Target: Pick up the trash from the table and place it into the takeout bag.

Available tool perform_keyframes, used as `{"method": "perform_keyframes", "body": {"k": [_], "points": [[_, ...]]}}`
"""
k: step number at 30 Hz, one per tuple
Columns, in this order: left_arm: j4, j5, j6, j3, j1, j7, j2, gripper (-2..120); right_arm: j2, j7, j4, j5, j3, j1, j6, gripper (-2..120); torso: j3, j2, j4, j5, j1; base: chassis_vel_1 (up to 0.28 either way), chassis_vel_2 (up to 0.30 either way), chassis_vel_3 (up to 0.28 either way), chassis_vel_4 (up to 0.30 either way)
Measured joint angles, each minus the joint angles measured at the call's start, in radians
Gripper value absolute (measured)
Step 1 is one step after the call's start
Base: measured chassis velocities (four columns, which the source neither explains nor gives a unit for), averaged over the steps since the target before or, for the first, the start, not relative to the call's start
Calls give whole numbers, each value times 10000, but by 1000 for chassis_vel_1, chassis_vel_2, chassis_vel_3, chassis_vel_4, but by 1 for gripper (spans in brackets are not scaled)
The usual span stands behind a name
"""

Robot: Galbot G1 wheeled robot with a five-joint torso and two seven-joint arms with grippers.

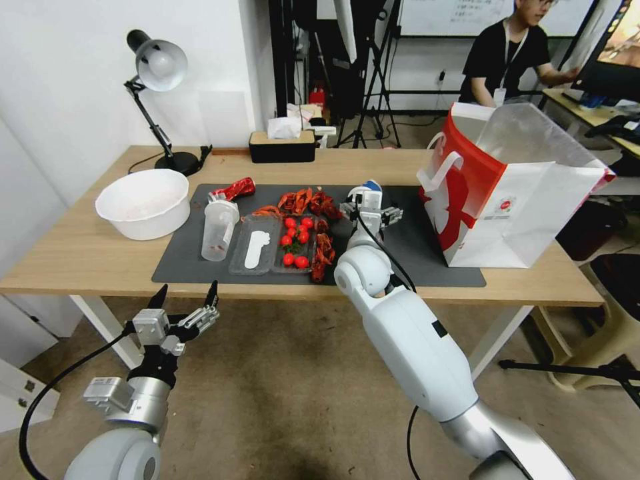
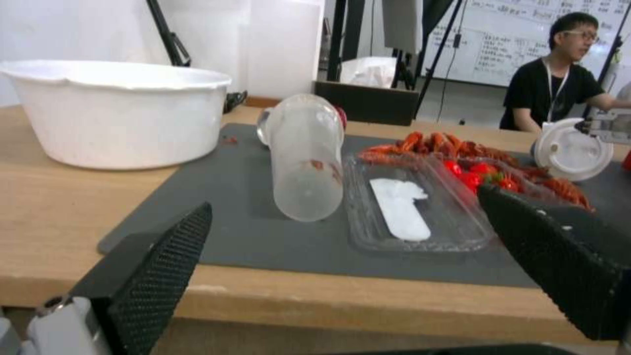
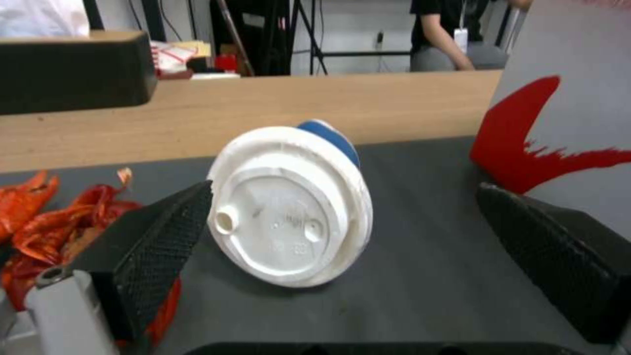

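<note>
Cup alignment is the deciding relation here. The white-and-blue cup (image 3: pixel 293 204) lies on its side on the dark grey mat (image 1: pixel 427 263), its white lid facing the right gripper (image 3: pixel 345 231) and its blue base pointing away at 12 o'clock from the wrist, so the long axis runs straight out ahead of the tool rather than across it. The jaws stand released, wide apart: one finger sits just beside the lid rim, possibly touching, the other well apart on the bag side. Judged from this, a closing stroke would meet the cup across its width, near the lid end.

In the head view the right gripper (image 1: pixel 369 212) is out over the mat with the cup (image 1: pixel 371 191) just beyond it at 12 o'clock. The takeout bag (image 1: pixel 527 200) stands upright and open at about 3 o'clock from the cup, near it on the table (image 1: pixel 80 257).

The left gripper (image 1: pixel 185 300) hangs below the table's near edge, jaws spread, holding nothing. The clear lidded plastic cup (image 1: pixel 217 230) lies at its 12 o'clock, the crushed red can (image 1: pixel 235 189) beyond that, and the paper bowl (image 1: pixel 143 202) at 11 o'clock. The right arm is plainly nearer the white-and-blue cup
</note>
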Motion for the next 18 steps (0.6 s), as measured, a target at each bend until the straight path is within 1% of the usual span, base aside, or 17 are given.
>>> {"method": "perform_keyframes", "body": {"k": [18], "points": [[204, 58, -4, 133, -1, 11, -3, 100, 238, 105, -631, 334, 200, 378, -387, 100, 1, 0, 2, -1, 0, 0, 0, 0, 0]]}}
